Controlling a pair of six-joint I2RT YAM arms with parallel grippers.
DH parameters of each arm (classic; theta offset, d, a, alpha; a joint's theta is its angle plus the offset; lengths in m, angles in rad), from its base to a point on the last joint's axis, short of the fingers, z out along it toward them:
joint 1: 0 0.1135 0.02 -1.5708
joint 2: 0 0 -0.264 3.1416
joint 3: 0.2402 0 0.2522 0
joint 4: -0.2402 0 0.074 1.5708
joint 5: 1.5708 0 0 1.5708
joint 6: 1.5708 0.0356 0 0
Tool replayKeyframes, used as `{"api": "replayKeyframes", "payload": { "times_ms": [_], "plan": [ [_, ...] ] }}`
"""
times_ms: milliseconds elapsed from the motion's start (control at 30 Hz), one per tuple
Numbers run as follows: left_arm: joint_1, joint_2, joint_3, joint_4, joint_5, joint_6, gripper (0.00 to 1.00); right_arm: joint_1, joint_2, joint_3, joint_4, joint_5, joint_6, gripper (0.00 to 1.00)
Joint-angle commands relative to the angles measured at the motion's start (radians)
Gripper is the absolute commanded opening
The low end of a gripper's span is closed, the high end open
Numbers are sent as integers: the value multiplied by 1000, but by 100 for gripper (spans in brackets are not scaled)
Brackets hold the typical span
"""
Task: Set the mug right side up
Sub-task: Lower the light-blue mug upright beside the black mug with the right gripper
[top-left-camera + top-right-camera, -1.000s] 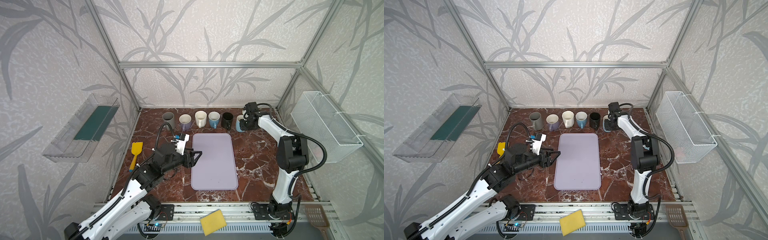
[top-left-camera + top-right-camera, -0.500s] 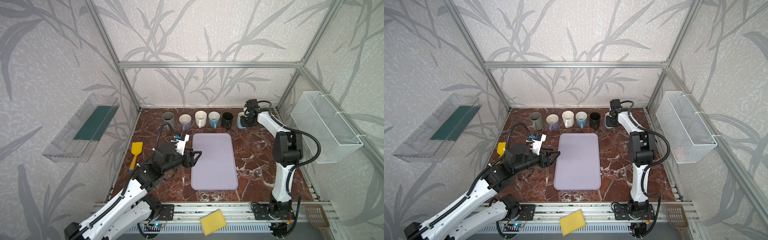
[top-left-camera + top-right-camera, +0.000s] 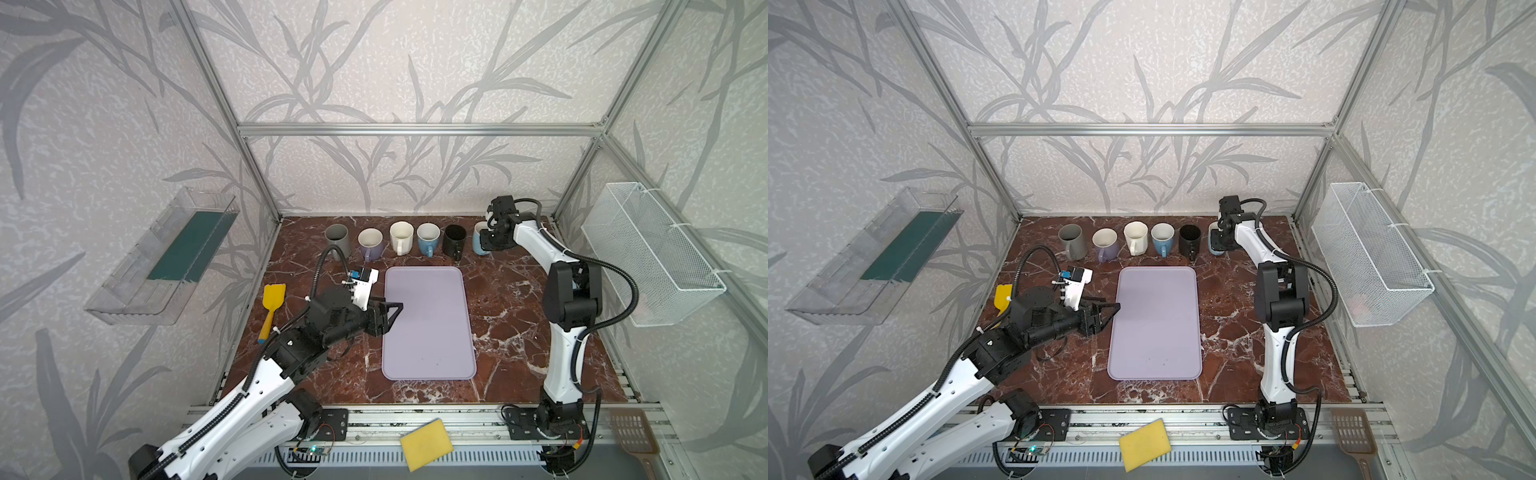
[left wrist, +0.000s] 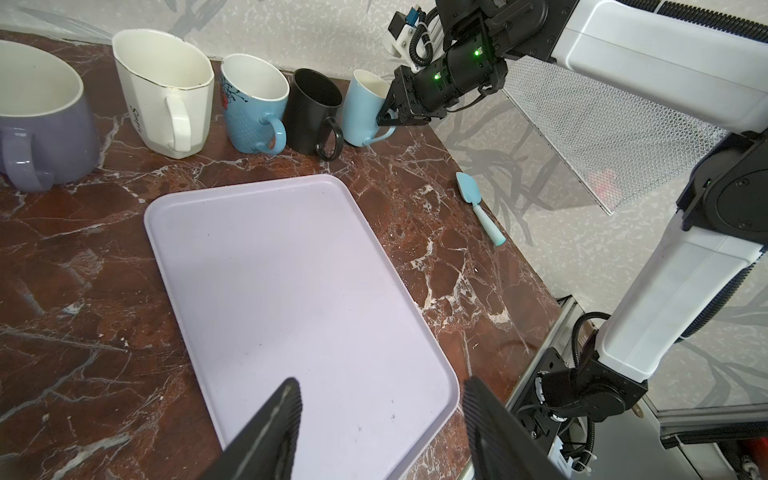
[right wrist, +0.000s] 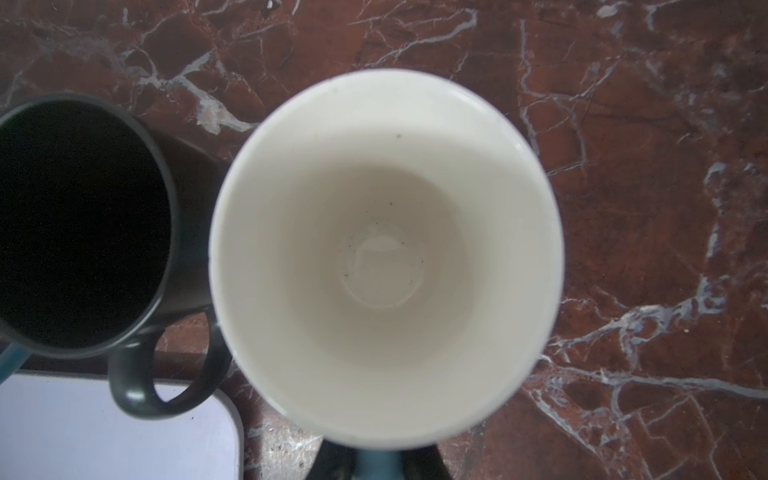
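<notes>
Blue mug [image 4: 363, 112] stands upright just beside the black mug [image 4: 311, 112], our right gripper [image 4: 386, 118] clamped on its handle, left gripper [image 4: 382, 386] with fingers apart. We judge a skewed release could knock them together.

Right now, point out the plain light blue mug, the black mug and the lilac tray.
plain light blue mug [image 4: 359, 116]: left wrist view, outer wall.
black mug [image 4: 307, 124]: left wrist view, outer wall.
lilac tray [image 3: 428, 324]: a top view, bare floor.

One tall pale-blue ceramic mug [image 4: 361, 112], glossy glaze, white inside, at the right pincer [image 4: 385, 119]. Beside it: black ceramic mug [image 4: 311, 112], matt. Below the left pincer [image 4: 381, 386]: lilac plastic tray [image 4: 291, 270], smooth, matt.
</notes>
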Motion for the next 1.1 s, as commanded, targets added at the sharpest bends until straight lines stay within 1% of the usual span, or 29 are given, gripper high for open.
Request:
{"api": "replayKeyframes", "payload": {
  "times_ms": [0,367,1067],
  "plan": [
    [4,-4,5,-11,-4,15,64,-2,14,52,29,-8,-13,0],
    [4,-2,9,-15,-1,17,64,-2,34,61,28,-14,-16,0],
    [5,4,15,-17,8,23,64,0,28,-10,59,-10,-2,1]
  ]
}}
